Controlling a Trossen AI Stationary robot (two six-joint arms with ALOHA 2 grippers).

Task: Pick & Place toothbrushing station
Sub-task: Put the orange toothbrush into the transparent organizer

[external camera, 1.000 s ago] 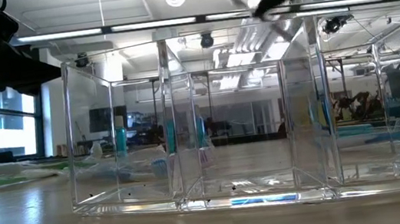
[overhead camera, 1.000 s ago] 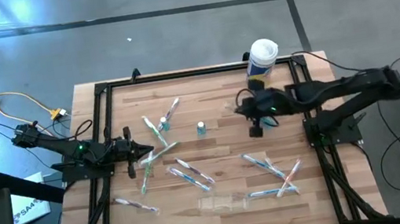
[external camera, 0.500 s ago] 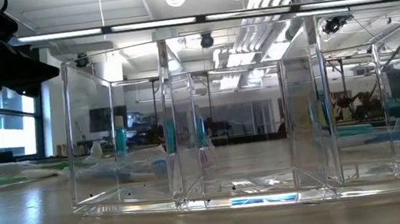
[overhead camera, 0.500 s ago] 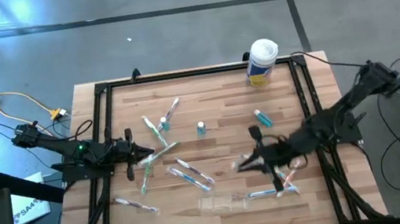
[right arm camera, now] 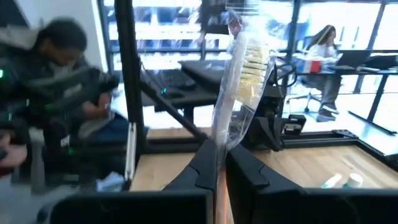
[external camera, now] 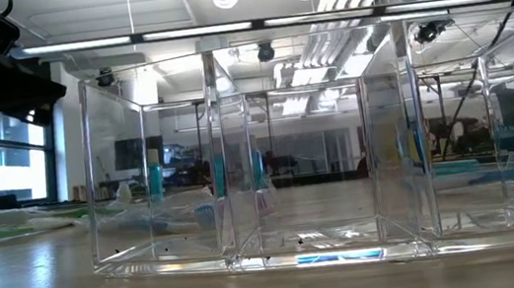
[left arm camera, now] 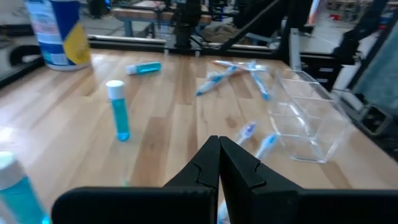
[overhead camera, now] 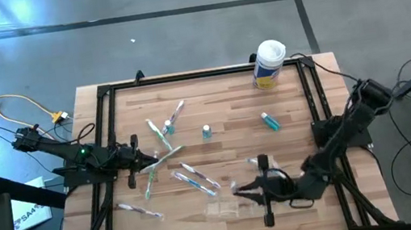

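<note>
Now right gripper clamped on wrapped toothbrush, beside clear holder; left gripper closed, empty, among scattered toothbrushes.

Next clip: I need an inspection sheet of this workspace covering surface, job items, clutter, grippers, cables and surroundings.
Surface: wooden table inside a black frame.
Job's things: toothbrushes scattered across the table; two teal tubes upright, another tube lying flat; clear holder at the near edge, compartments empty in the low view.
Clutter: white canister with yellow label at the far edge.
Grippers: left gripper shut, empty, above the left brushes; right gripper shut on a wrapped toothbrush, next to the holder.
Cables: yellow cable left of the table.
Surroundings: concrete floor; people seated behind, in the right wrist view.
</note>
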